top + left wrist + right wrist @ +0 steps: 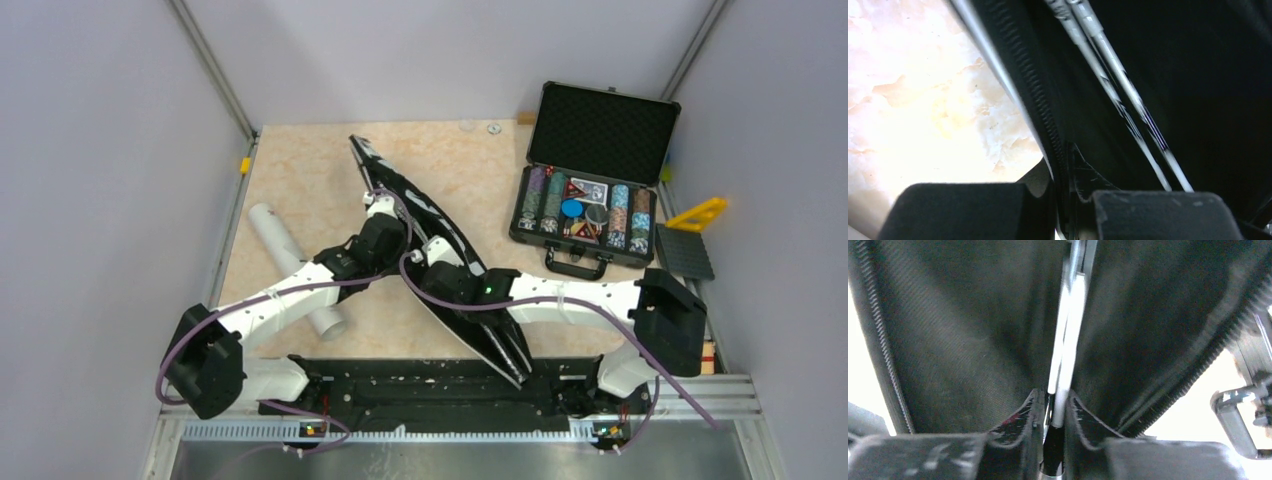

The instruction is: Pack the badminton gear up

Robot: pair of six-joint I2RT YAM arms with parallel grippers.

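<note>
Centrally, the left gripper (1062,190) is clenched on the zip edge of the black bag (1228,100). The bag's open mouth shows the white shafts of two rackets (1120,107) lying inside. The right gripper (1054,415) is nearly closed, those shafts and a black handle (1052,460) showing between its fingers, with bag fabric standing up on both sides. Seen from above, both grippers meet at the middle of the bag, which lies diagonally across the table (300,160), one end toward the back wall, the other at the near edge. A white tube (275,230) lies left of the bag, partly hidden by the left arm (290,295). An open case of poker chips (600,130) stands well apart on the right.
</note>
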